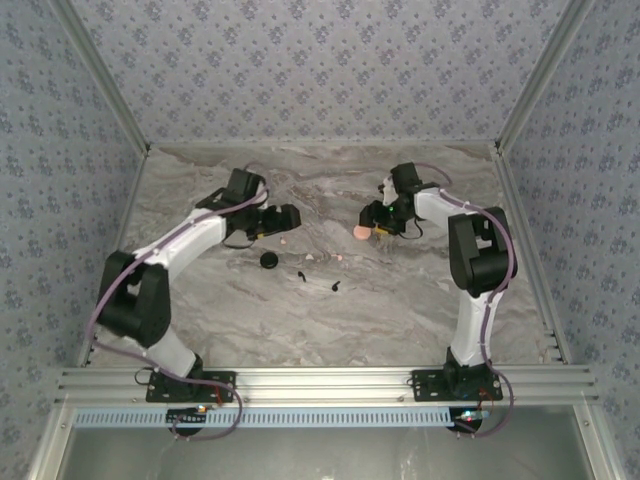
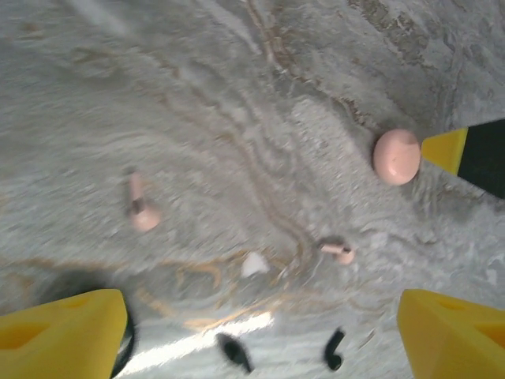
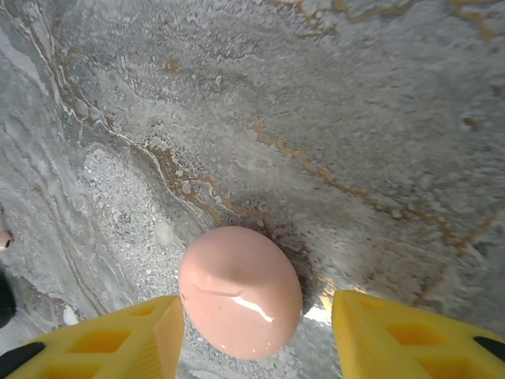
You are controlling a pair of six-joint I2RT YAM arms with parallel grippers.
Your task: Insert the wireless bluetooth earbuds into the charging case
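A pale pink egg-shaped charging case [image 3: 241, 292] lies closed on the marble table, also visible as the charging case [image 1: 361, 232] from above. My right gripper [image 3: 256, 316] straddles it, open: the left finger sits against the case and the right finger [image 3: 394, 332] stands apart from it. Two pink earbuds [image 2: 142, 207] [image 2: 339, 251] and two black earbuds [image 2: 234, 351] [image 2: 334, 351] lie loose on the table below my left gripper [image 2: 260, 332]. That gripper hangs open with nothing between its fingers. From above, my left gripper [image 1: 292, 218] faces my right gripper [image 1: 372, 226].
A round black case [image 1: 268, 260] sits near the left gripper, partly hidden behind its left finger [image 2: 71, 332] in the left wrist view. A small white speck [image 2: 254, 264] lies among the earbuds. Patterned walls enclose the table [image 1: 420, 300] on three sides.
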